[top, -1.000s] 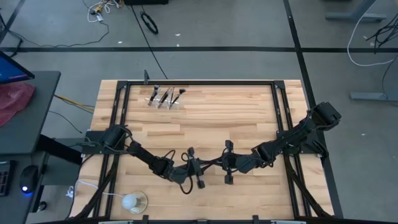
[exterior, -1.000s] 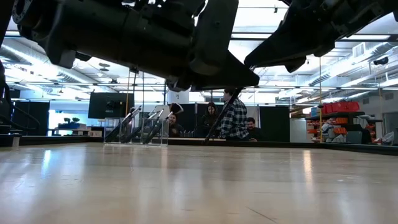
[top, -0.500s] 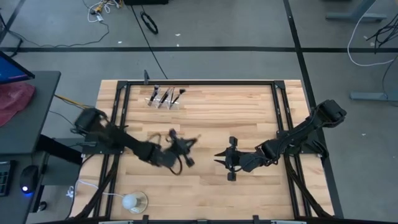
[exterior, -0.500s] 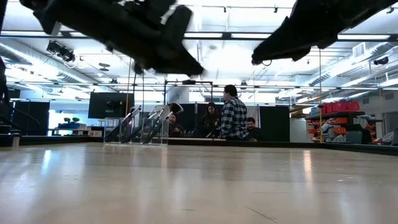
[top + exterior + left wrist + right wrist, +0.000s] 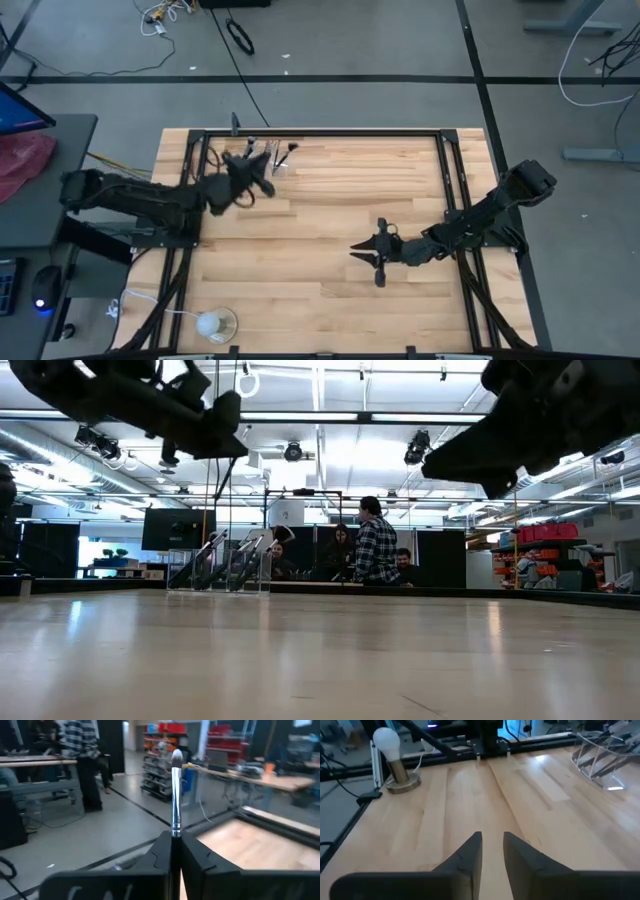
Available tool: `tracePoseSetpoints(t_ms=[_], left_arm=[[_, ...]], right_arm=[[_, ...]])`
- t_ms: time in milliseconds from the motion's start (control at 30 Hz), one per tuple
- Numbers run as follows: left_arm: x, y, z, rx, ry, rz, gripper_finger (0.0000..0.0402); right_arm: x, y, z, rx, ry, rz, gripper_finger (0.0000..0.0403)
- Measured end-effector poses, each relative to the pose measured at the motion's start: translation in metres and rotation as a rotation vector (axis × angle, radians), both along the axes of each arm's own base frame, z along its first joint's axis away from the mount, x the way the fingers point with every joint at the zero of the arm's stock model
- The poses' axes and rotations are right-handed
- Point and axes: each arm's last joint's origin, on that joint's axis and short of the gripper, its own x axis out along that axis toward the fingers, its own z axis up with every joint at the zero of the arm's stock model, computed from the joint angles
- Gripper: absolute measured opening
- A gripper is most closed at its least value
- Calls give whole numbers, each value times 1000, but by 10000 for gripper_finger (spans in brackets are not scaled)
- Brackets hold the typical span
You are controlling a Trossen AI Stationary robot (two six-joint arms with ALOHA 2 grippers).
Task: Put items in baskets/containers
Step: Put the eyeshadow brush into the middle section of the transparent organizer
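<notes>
Makeup brush (image 5: 175, 795) stands upright, pinched between the closed fingers of the left gripper (image 5: 175, 851), held above the clear holder (image 5: 266, 160) of brushes at the table's (image 5: 330, 200) far edge. Right gripper (image 5: 492, 851), slightly parted and empty, hovers mid-table, the white lamp (image 5: 394, 760) beyond it. People (image 5: 376, 550) sit in the room beyond.

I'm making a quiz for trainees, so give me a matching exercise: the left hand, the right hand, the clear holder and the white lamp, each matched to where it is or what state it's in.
Column one:
1. left hand
2. right hand
3. clear holder
4. white lamp

Column two:
A. near table edge, left side
B. far edge, brushes standing in it
C. empty, fingers slightly apart, over mid-table
D. shut on a makeup brush

Pairs: 1-D, 2-C, 3-B, 4-A
</notes>
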Motion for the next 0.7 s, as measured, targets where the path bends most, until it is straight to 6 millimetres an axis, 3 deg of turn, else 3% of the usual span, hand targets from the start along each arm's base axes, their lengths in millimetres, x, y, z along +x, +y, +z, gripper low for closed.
tracePoseSetpoints(t_ms=[133, 333, 700], left_arm=[[-7, 31, 2, -1, -31, 39, 20], [-16, 76, -11, -82, -45, 153, 20], [2, 96, -51, -93, 117, 169, 20]], right_arm=[[-7, -4, -5, 45, -50, -6, 79], [-8, -5, -4, 54, -67, -6, 79], [-8, -5, -4, 55, -70, -6, 80]])
